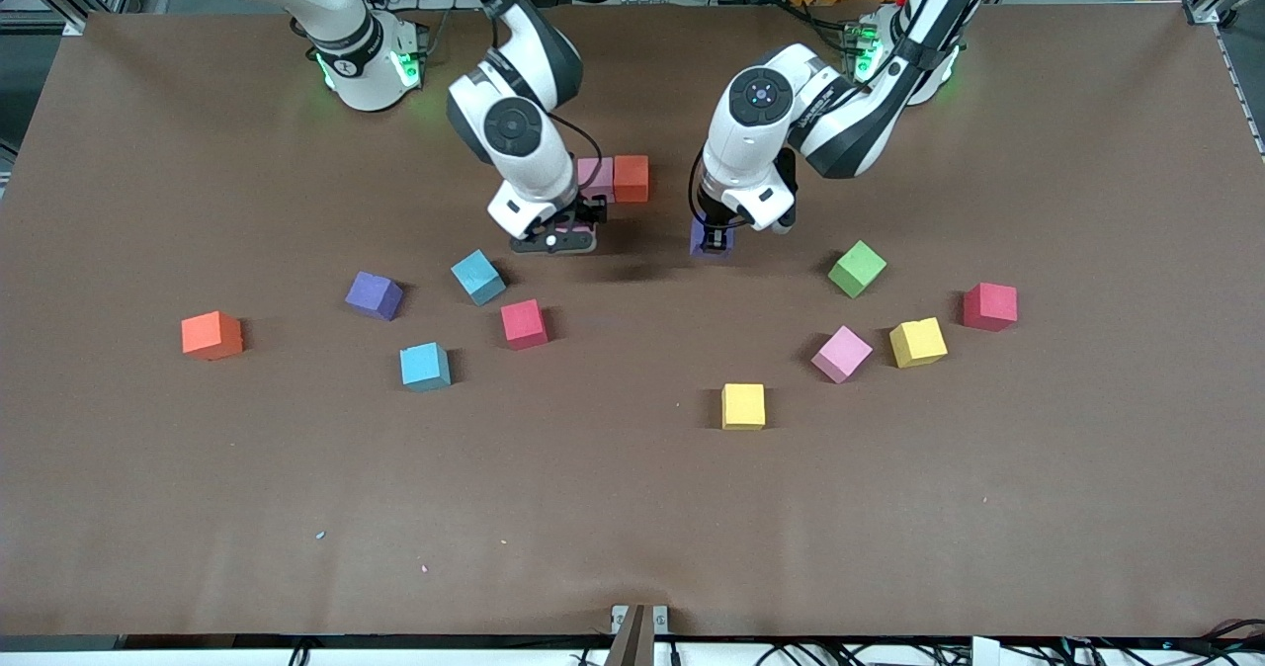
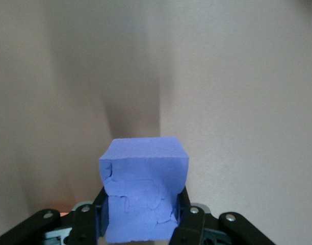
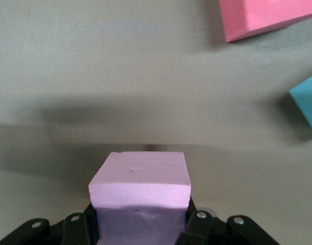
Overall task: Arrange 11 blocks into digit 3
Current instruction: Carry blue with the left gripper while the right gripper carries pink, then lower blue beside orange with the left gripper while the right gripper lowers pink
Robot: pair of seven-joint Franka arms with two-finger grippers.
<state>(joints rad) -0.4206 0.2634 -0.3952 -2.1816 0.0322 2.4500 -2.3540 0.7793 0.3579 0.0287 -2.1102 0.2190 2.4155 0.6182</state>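
My right gripper (image 1: 555, 237) is shut on a pink block (image 3: 140, 196) and holds it low over the table, beside a pink block (image 1: 595, 179) and an orange-red block (image 1: 632, 178) that touch side by side. My left gripper (image 1: 714, 239) is shut on a purple block (image 2: 143, 189), low over the table toward the left arm's end of that pair; the purple block shows below the hand (image 1: 712, 242). The digit 3 figure does not show as a whole.
Several loose blocks lie nearer the front camera: purple (image 1: 375, 295), cyan (image 1: 478, 277), red (image 1: 524, 323), cyan (image 1: 425, 366), orange (image 1: 211, 335), green (image 1: 857, 269), red (image 1: 989, 306), yellow (image 1: 918, 342), pink (image 1: 842, 354), yellow (image 1: 743, 406).
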